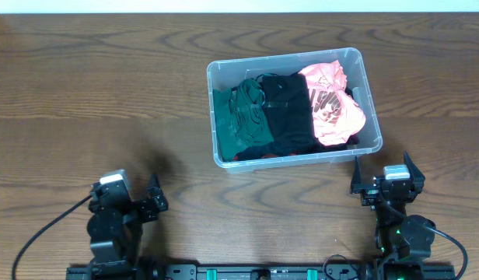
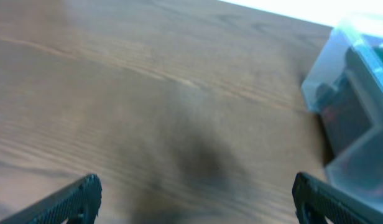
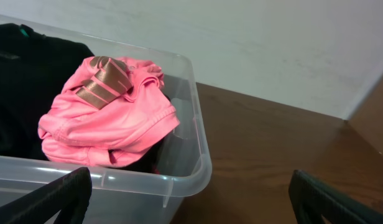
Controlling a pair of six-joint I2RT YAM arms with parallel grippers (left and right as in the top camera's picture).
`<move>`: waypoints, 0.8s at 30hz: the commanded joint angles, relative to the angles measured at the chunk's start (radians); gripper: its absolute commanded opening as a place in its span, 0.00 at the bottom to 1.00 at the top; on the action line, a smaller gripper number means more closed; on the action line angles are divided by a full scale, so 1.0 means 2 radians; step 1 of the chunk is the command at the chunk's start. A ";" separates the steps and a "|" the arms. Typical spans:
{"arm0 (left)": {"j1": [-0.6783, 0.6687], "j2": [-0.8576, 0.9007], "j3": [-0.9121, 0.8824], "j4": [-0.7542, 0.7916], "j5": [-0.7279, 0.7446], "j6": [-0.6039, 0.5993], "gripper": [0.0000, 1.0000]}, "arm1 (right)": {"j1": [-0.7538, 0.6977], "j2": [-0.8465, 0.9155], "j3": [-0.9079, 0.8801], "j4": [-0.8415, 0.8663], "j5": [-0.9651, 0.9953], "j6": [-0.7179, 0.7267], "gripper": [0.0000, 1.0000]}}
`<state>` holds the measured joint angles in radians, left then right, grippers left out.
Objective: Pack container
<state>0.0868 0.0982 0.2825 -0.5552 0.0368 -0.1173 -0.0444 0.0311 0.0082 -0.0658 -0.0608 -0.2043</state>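
Observation:
The clear plastic container (image 1: 369, 93) stands on the wooden table right of centre. Inside lie a dark green garment (image 1: 239, 117), a black garment (image 1: 290, 113) and a folded pink garment (image 1: 333, 105) with a tan print. My left gripper (image 1: 138, 204) is open and empty at the front left, well away from the container. My right gripper (image 1: 389, 185) is open and empty just in front of the container's near right corner. The right wrist view shows that corner (image 3: 198, 168) and the pink garment (image 3: 107, 118) between my open fingers (image 3: 188, 202). The left wrist view shows bare table and the container's corner (image 2: 341, 112).
The brown wooden table (image 1: 99, 93) lies to the left of the container. A white wall (image 3: 272, 43) stands behind the table's far edge.

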 commanded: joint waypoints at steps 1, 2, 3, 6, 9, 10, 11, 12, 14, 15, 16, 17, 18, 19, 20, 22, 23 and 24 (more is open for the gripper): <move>-0.002 -0.036 -0.040 0.038 -0.009 -0.011 0.98 | 0.006 0.001 -0.001 -0.001 -0.005 -0.007 0.99; -0.002 -0.045 -0.052 0.051 -0.010 -0.011 0.98 | 0.006 0.001 -0.001 -0.001 -0.005 -0.007 0.99; -0.003 -0.048 -0.069 0.074 -0.010 -0.011 0.98 | 0.006 0.001 -0.001 -0.001 -0.005 -0.007 0.99; -0.008 -0.048 -0.090 0.116 -0.011 -0.013 0.98 | 0.006 0.001 -0.001 -0.001 -0.005 -0.007 0.99; -0.021 -0.048 -0.101 0.145 -0.017 -0.010 0.98 | 0.006 0.001 -0.001 -0.001 -0.005 -0.007 0.99; -0.026 -0.048 -0.101 0.147 -0.017 -0.010 0.98 | 0.006 0.001 -0.001 -0.001 -0.005 -0.007 0.99; -0.034 -0.048 -0.102 0.150 -0.020 -0.007 0.98 | 0.006 0.001 -0.001 -0.001 -0.005 -0.007 0.99; -0.042 -0.048 -0.103 0.154 -0.025 -0.007 0.98 | 0.006 0.001 -0.001 -0.001 -0.005 -0.007 0.99; -0.056 -0.048 -0.108 0.169 -0.033 -0.007 0.98 | 0.006 0.001 -0.001 -0.001 -0.005 -0.007 0.99; -0.060 -0.048 -0.111 0.178 -0.038 -0.007 0.98 | 0.006 0.001 -0.001 -0.001 -0.005 -0.007 0.99; -0.061 -0.048 -0.117 0.195 -0.038 -0.007 0.98 | 0.006 0.001 -0.001 -0.001 -0.005 -0.007 0.99; -0.061 -0.048 -0.124 0.211 -0.037 -0.008 0.98 | 0.006 0.001 -0.001 -0.001 -0.005 -0.007 0.99; -0.061 -0.048 -0.134 0.233 -0.037 -0.008 0.98 | 0.006 0.001 -0.001 -0.001 -0.005 -0.007 0.99; -0.061 -0.049 -0.139 0.244 -0.035 -0.009 0.98 | 0.006 0.001 -0.001 -0.001 -0.005 -0.007 0.99; -0.061 -0.049 -0.139 0.244 -0.035 -0.009 0.98 | 0.006 0.001 -0.001 -0.001 -0.005 -0.007 0.99; -0.061 -0.049 -0.139 0.243 -0.036 -0.009 0.98 | 0.006 0.001 -0.001 -0.001 -0.005 -0.007 0.99; -0.061 -0.049 -0.139 0.243 -0.036 -0.009 0.98 | 0.006 0.001 -0.001 -0.001 -0.005 -0.007 0.99; -0.061 -0.048 -0.139 0.243 -0.036 -0.009 0.98 | 0.006 0.001 -0.001 -0.001 -0.005 -0.007 0.99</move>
<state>-0.0299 0.0101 0.0383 -0.0570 -0.0116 -0.1341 -0.0444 0.0326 0.0082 -0.0654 -0.0608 -0.2043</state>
